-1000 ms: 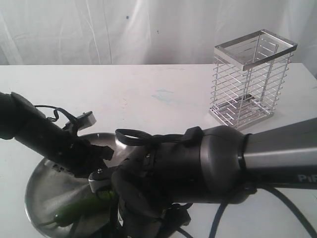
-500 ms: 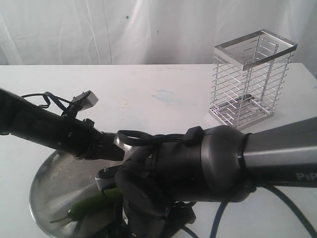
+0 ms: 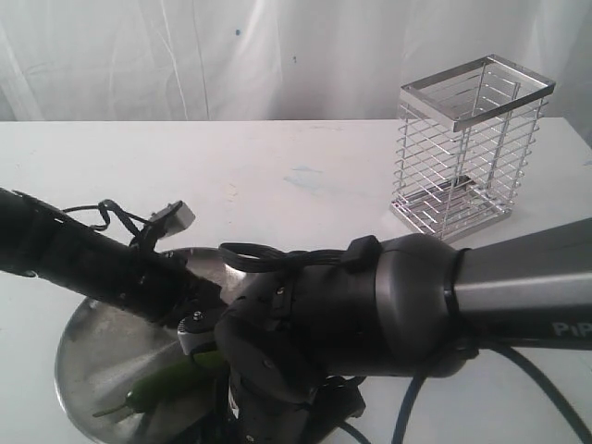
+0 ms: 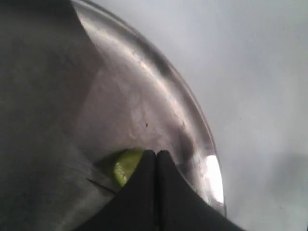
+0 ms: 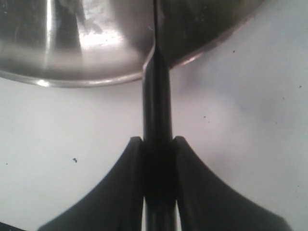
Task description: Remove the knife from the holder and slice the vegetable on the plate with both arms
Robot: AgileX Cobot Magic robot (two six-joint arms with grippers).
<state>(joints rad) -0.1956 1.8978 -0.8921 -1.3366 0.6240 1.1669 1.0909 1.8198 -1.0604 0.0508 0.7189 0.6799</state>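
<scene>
The steel plate lies at the near left of the table. On it rests the dark green vegetable, its right end hidden behind my right arm. In the left wrist view my left gripper is shut with its tips pressed together just over the plate. A pale green cut face of the vegetable shows right beside those tips. My right gripper is shut on the black handle of the knife, whose thin blade reaches out over the plate's rim. The wire holder stands empty at the back right.
My bulky right arm fills the near middle and right of the exterior view and hides the plate's right part. The left arm crosses over the plate from the left. White table lies between plate and holder.
The left arm rose and stretched to the right over the plate half a second ago, and has now dipped a little lower. The plate and vegetable shifted slightly right. The right gripper's hold is unchanged.
</scene>
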